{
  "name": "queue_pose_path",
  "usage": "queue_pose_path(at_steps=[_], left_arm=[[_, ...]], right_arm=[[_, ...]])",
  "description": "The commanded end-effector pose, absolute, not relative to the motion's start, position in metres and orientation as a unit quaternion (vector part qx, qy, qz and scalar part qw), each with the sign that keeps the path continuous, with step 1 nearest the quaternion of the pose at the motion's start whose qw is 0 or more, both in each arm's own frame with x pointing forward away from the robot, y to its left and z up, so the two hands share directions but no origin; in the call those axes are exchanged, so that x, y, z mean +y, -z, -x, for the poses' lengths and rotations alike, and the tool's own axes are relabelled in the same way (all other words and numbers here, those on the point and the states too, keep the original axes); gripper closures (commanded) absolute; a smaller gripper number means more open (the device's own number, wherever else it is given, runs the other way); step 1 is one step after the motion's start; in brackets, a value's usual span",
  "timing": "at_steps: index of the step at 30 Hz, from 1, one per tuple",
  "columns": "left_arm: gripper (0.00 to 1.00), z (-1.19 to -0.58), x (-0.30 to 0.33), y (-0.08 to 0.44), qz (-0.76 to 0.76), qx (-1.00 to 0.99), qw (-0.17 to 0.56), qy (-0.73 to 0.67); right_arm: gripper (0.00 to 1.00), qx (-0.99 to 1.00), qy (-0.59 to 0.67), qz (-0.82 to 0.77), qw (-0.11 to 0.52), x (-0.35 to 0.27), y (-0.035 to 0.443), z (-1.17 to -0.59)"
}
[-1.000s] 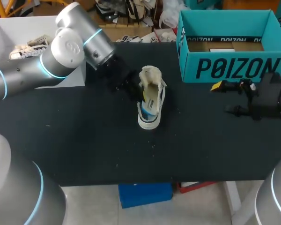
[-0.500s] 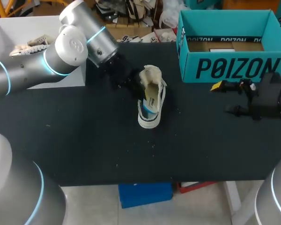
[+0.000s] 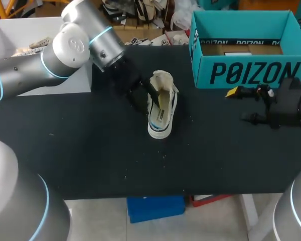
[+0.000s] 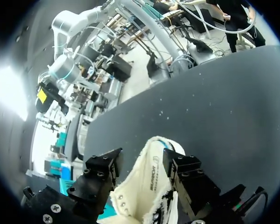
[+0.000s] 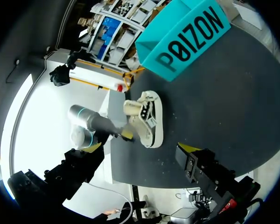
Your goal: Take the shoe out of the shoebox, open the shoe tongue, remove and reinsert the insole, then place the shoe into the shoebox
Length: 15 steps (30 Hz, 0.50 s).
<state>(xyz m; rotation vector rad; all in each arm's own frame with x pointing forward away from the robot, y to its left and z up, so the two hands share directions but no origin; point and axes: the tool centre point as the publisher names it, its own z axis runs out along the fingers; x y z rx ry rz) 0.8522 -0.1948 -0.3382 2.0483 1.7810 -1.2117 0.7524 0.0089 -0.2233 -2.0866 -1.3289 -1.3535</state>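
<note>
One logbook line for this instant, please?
shoe: on table, outside shoebox | left claw: at shoe | right claw: open, near shoebox

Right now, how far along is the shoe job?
Done: the shoe is out of the box, sitting on the table, its top spread open. In hand: my left arm is at that opening; the insole is in the shoe. Left: returning the shoe to the box. The right fingers hang open, empty, beside the box.
</note>
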Motion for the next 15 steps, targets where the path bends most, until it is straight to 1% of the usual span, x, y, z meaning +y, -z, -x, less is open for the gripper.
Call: queue_pose_path(at_steps=[1,2,3,9,15], left_arm=[[0.75,-0.841,-0.193,0.333,-0.692,0.598,0.083,0.396],[0.89,-0.84,-0.193,0.333,-0.696,0.597,0.077,0.391],[1.0,-0.838,-0.193,0.334,-0.703,0.595,0.069,0.383],[1.0,-0.834,-0.182,0.342,-0.719,0.603,0.037,0.343],[1.0,-0.831,-0.172,0.35,-0.718,0.612,0.024,0.331]], right_arm=[[0.0,-0.465,0.473,0.731,0.159,0.01,0.223,-0.753],[0.0,-0.465,0.473,0.731,0.159,0.01,0.223,-0.753],[0.0,-0.465,0.473,0.731,0.159,0.01,0.223,-0.753],[0.0,-0.465,0.473,0.731,0.159,0.01,0.223,-0.753],[0.0,-0.465,0.473,0.731,0.159,0.01,0.223,-0.753]])
